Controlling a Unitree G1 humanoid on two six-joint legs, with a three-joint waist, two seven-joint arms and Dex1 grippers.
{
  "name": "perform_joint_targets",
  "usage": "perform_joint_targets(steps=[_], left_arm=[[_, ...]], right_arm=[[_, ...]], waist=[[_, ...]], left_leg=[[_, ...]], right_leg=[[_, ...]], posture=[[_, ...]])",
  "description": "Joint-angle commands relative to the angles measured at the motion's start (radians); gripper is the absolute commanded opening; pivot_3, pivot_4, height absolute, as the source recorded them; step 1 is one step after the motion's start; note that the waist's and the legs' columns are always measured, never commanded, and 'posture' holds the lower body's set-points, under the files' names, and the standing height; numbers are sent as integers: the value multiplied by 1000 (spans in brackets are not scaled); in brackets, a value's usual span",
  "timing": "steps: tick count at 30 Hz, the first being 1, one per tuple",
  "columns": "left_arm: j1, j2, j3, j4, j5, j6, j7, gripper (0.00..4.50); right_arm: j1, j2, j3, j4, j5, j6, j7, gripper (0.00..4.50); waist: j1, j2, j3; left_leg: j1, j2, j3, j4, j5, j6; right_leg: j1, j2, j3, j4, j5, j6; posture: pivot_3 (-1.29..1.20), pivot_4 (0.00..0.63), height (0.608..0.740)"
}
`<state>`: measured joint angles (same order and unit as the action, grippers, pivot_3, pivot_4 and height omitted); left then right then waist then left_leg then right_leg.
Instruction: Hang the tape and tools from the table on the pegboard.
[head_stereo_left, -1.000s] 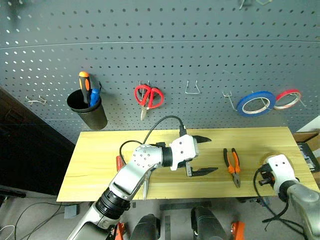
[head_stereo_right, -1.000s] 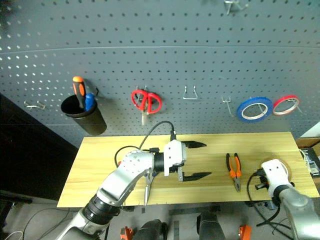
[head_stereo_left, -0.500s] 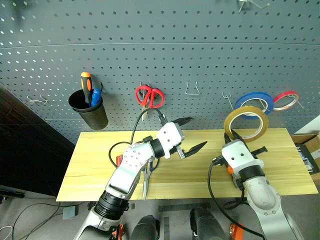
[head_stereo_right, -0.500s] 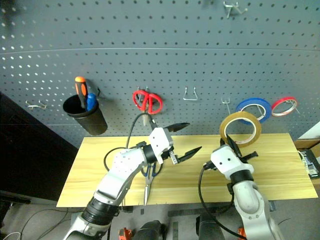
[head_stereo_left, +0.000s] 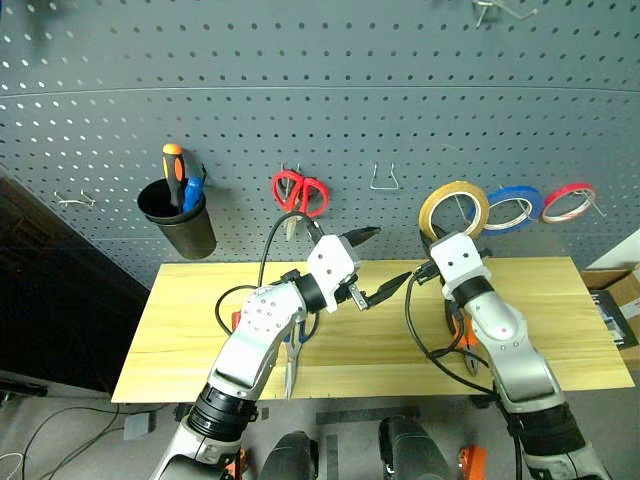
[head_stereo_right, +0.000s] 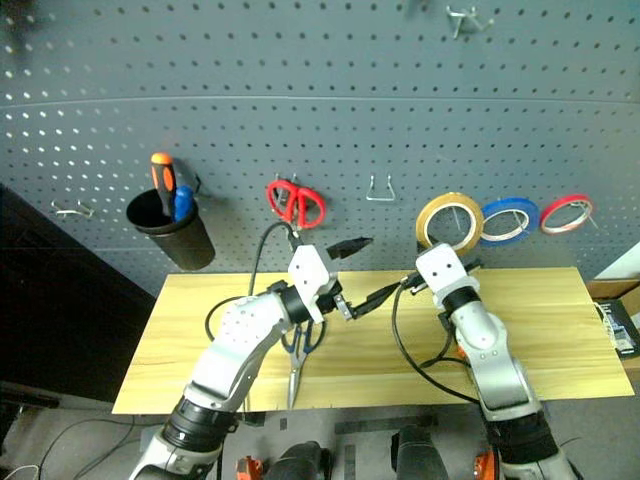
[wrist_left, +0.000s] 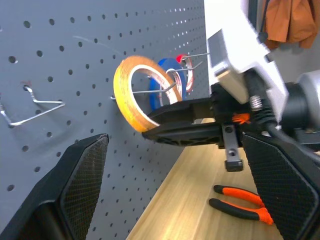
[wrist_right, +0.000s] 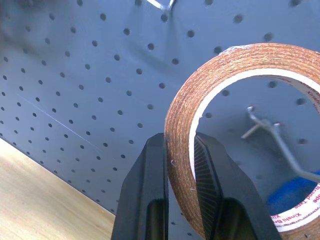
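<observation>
The yellowish tape (head_stereo_left: 428, 204) is held upright against the pegboard (head_stereo_left: 300, 100), just left of the blue roll. My right gripper (head_stereo_left: 443, 237) is shut on its lower rim, and its fingers pinch the band (wrist_right: 180, 120). A metal hook (wrist_right: 265, 127) shows through the roll's hole. My left gripper (head_stereo_left: 385, 262) hangs open above the table (head_stereo_left: 180, 320), just left of the right one, holding nothing. The dark-handled scissors (head_stereo_left: 296, 345) lie under the left arm. A red handle end (head_stereo_left: 238, 322) peeks out beside that arm. The orange pliers (wrist_left: 240, 200) lie behind the right arm.
On the board hang a black cup with two screwdrivers (head_stereo_left: 180, 222), red scissors (head_stereo_left: 298, 192), an empty hook (head_stereo_left: 385, 178), a blue roll (head_stereo_left: 515, 208) and a red roll (head_stereo_left: 570, 200). Another hook (head_stereo_left: 75, 200) sits far left.
My right gripper lifted the tape from the table's right end and carried it up and left to the pegboard. My left gripper swung a little up and left, towards the board, still open.
</observation>
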<state>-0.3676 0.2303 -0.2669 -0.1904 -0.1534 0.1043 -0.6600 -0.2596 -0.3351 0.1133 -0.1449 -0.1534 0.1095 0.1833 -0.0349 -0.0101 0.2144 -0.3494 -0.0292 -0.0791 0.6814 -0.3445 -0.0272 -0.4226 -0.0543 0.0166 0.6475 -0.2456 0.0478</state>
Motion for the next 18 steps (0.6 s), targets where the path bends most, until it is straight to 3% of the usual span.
perform_joint_targets(steps=[1,7,12,16,18], left_arm=[[-4,-3,27,-14,-20,3,10,4500],[5,20,36,18,1,2,6,4500],[28,83,3,28,21,-63,-74,4500],[30,132,-23,56,39,-122,-140,4500],[25,139,-31,68,39,-139,-163,4500]], right_arm=[[2,-5,-30,-13,20,-42,19,793],[144,19,-41,-150,-35,55,-37,2742],[316,80,-92,-265,-38,284,-74,4431],[311,197,-197,-256,51,574,-103,4474],[261,196,-222,-213,96,692,-60,4474]], waist=[[1,0,0],[4,0,-9],[6,1,-13],[3,3,-16],[0,4,-17]], left_leg=[[0,0,0,0,0,0],[0,0,0,0,0,0],[0,0,0,1,0,0],[2,0,1,1,0,0],[3,0,1,1,0,0]], right_leg=[[0,0,0,0,0,0],[0,0,0,1,0,0],[0,0,1,2,0,0],[1,0,1,2,0,0],[1,0,2,3,1,-1]], posture=[[-55,158,740],[-39,162,740],[-33,166,740],[-44,172,740],[-46,172,740]])
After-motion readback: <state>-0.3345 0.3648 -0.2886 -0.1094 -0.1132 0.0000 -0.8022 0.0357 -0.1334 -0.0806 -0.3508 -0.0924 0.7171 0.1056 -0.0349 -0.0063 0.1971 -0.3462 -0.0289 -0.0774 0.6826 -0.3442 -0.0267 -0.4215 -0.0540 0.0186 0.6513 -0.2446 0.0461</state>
